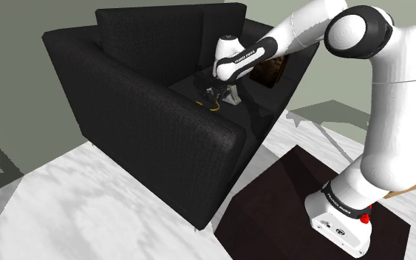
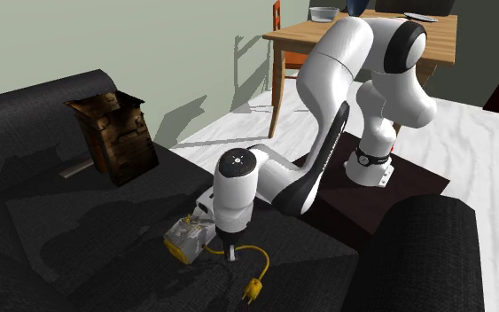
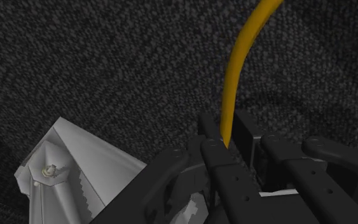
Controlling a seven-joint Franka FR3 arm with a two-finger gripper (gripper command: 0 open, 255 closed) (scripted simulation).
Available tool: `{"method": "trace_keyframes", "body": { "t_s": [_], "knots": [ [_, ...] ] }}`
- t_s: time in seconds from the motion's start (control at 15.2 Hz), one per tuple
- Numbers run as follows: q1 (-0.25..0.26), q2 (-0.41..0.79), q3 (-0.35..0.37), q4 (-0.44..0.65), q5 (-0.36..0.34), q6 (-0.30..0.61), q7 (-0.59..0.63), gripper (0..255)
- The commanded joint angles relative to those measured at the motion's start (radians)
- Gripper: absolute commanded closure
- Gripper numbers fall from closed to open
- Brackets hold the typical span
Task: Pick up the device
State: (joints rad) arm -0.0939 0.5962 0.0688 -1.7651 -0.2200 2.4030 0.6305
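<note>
Yellow cable (image 3: 234,76): we are pinching it in our closed hand (image 3: 217,144), device (image 3: 69,172) just beside; next we should probably be lifting slowly.

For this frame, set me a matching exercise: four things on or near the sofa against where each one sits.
Things:
1. device body
2. yellow cable
3. brown box
4. wooden table

Places:
A. on the floor beyond the stand
B. clasped between the fingers of the gripper
C. lying on the black sofa seat, right beside the gripper
D. standing upright on the sofa seat, apart from the gripper

Pairs: 1-C, 2-B, 3-D, 4-A
</note>
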Motion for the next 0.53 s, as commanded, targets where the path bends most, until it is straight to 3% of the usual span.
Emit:
{"method": "trace_keyframes", "body": {
  "t_s": [0.0, 0.46],
  "knots": [
    [-0.001, -0.019, 0.003, 0.001, 0.003, -0.019, -0.003, 255],
    [-0.005, -0.071, 0.01, 0.008, 0.015, -0.078, -0.016, 255]
  ]
}}
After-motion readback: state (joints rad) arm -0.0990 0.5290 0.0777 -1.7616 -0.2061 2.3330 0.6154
